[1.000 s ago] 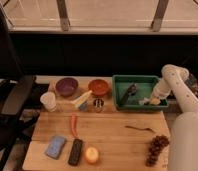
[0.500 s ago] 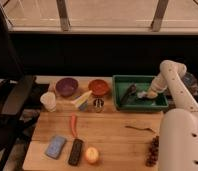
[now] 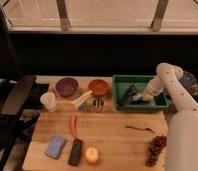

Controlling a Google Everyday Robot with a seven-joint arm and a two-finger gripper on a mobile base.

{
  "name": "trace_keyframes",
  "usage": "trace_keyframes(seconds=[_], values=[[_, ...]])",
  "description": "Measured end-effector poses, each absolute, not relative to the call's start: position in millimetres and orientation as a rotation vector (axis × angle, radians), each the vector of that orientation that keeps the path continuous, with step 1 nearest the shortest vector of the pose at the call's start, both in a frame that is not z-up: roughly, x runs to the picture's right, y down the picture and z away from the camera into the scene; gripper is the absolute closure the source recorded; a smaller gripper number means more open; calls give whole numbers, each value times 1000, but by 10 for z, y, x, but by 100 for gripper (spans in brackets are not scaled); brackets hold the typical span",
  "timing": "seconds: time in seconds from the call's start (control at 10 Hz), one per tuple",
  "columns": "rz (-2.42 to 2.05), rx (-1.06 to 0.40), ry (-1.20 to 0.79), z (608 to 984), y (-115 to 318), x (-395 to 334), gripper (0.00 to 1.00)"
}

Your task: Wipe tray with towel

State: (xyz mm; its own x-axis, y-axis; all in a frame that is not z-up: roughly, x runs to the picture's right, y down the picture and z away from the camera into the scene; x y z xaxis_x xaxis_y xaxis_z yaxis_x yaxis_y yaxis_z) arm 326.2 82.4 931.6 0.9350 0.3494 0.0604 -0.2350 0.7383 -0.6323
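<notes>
The green tray (image 3: 137, 78) sits at the right of centre in the frame, at the back edge of the wooden table (image 3: 112, 137). The white arm reaches down into it from the right. The gripper (image 3: 133, 95) is inside the tray, right of its middle, with its claw closed. The pale towel (image 3: 140, 98) lies rumpled on the tray floor right against the gripper, though I cannot tell whether the cloth is actually pinched. A dark slanted shape beside it, toward the tray's left wall, is too unclear to name. Left of the tray stand an orange bowl (image 3: 98, 86) and, further left, a purple bowl (image 3: 67, 86). I cannot tell what is inside either. A white cup (image 3: 48, 101) stands in front of the purple bowl, and a small metal can (image 3: 98, 104) in front of the orange one. Along the lower edge of the frame lie a blue block (image 3: 55, 146), a dark bar (image 3: 75, 151) and a yellow-orange fruit (image 3: 92, 155). Dark grapes (image 3: 156, 147) lie at the lower right.
</notes>
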Motion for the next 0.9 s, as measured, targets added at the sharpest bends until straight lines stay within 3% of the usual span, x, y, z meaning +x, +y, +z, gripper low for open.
trace_keyframes(seconds=[0.4,0.9], values=[[350,-679,-107,9170,985,3652,100],[371,-601,-47,9427,491,3974,100]])
